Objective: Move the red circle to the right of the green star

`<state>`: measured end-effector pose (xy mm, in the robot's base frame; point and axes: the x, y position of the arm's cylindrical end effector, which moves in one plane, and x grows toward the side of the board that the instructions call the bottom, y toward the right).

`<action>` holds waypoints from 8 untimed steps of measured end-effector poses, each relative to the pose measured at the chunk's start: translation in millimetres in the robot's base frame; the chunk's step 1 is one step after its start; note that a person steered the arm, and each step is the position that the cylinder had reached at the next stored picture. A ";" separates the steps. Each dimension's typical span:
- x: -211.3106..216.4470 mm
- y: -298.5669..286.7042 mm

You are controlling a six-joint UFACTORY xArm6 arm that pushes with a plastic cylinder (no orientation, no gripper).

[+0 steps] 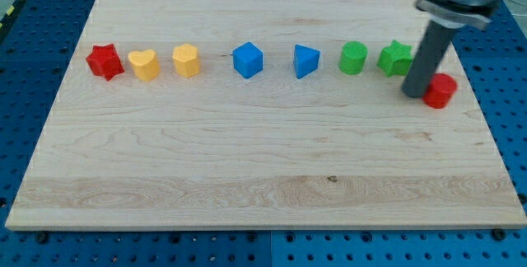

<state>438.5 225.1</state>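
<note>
The counter (247, 160) was a pale wooden board. Taking the blue cube (247, 59) as the landmark, a yellow hexagon (187, 60), a yellow heart (144, 64) and a red star (104, 61) lay in a row toward the view's left of it. Toward the view's right of it lay a blue triangle (305, 60), a green circle (353, 57), a green star (396, 58) and, farthest, slightly lower, the red circle (440, 91).
</note>
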 end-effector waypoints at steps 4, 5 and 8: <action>56.4 78.4; 56.0 43.8; 45.8 70.5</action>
<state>484.2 295.6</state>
